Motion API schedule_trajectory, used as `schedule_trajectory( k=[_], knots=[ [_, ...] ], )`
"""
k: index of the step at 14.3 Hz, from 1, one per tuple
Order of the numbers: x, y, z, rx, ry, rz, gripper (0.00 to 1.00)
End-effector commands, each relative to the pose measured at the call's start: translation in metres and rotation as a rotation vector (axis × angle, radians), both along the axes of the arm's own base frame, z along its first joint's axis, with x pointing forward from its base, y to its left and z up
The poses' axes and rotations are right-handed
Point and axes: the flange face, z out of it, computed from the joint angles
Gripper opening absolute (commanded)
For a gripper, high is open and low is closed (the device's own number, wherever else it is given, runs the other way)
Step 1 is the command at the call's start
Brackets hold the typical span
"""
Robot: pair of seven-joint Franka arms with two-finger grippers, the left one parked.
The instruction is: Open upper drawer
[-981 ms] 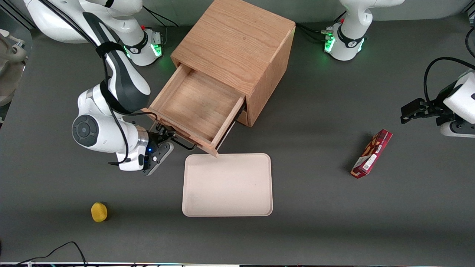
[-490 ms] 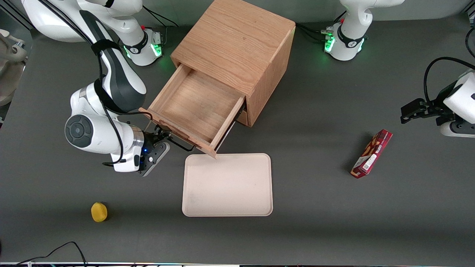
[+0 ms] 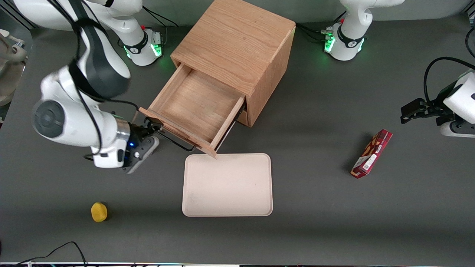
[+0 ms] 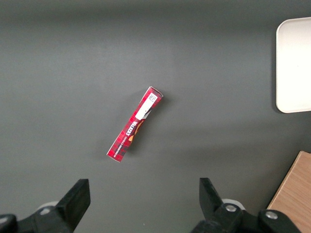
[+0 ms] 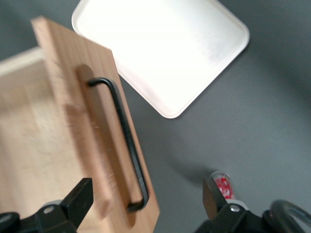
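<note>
Upper drawer [image 3: 195, 107] pulled well out of cabinet [image 3: 237, 55].
Gripper [image 3: 150, 128] has let go of black handle [image 5: 124, 136] and backed off, fingers spread, holding nothing; opening looks complete.

My right arm is bent over at the working end of the table, elbow up high, forearm coming down and toward the front camera, with the wrist turned so the gripper [image 3: 151, 130] points nearly straight down beside the upper drawer [image 3: 191, 107] front. The gripper hangs high above the table, right next to the end of the black handle [image 3: 174, 140] that's closest to my arm, and it isn't gripping it. In the wrist cam both fingers [image 5: 80, 196] are spread wide apart with nothing between them. Blue light's lit on the hand body.
</note>
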Motion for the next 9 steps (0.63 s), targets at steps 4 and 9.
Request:
schedule_trajectory(
  k=[4,9],
  knots=[
    [-0.060,-0.018,0.140,-0.076,-0.089,-0.529,1.00],
    [-0.084,-0.177,0.177,-0.141,-0.067,-0.830,1.00]
  ],
)
